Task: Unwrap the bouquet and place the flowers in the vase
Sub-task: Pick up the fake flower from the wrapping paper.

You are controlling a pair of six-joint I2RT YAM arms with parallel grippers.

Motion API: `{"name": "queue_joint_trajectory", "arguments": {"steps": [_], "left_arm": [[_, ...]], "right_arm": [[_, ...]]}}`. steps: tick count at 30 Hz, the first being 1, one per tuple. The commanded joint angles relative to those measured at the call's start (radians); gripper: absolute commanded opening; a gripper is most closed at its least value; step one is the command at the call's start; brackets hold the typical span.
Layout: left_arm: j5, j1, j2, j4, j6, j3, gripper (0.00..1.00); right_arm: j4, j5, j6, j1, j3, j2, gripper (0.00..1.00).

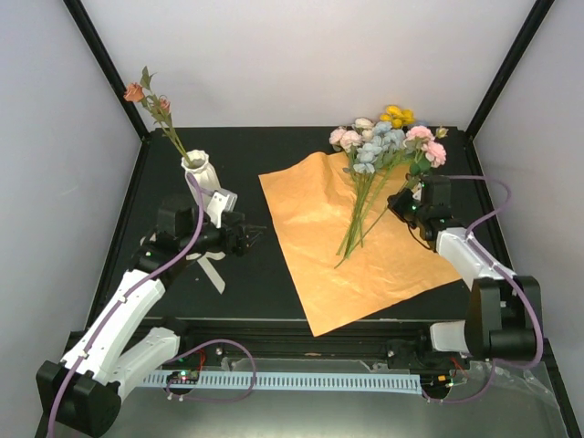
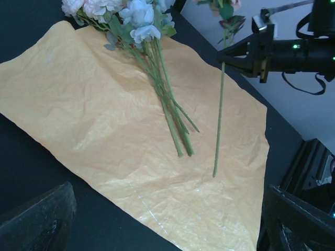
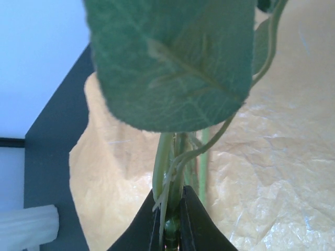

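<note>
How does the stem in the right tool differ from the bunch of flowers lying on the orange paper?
The held stem is a single one; the bunch is several stems together. The held stem slants, pinched in the right tool above the orange paper; the bunch lies flat on it. The held stem is gripped; no tool touches the bunch. Both have long green stalks.

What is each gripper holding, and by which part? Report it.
The right gripper is shut on one flower stem, high up, just below its leaves. The left gripper is open and holds nothing.
</note>
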Motion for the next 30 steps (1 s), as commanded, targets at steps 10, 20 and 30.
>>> {"name": "queue_joint_trajectory", "arguments": {"steps": [10, 20, 30], "left_arm": [[0.17, -0.004, 0.079, 0.077, -0.18, 0.115, 0.86], [0.251, -0.026, 0.078, 0.162, -0.282, 0.172, 0.73], [0.363, -0.121, 0.095, 0.342, -0.416, 0.168, 0.62]], "right_arm": [[-0.001, -0.251, -0.2, 0.128, 0.01, -0.25, 0.06], [0.197, -0.491, -0.223, 0.363, 0.042, -0.24, 0.05], [0.25, -0.562, -0.255, 0.58, 0.14, -0.18, 0.05]]}}
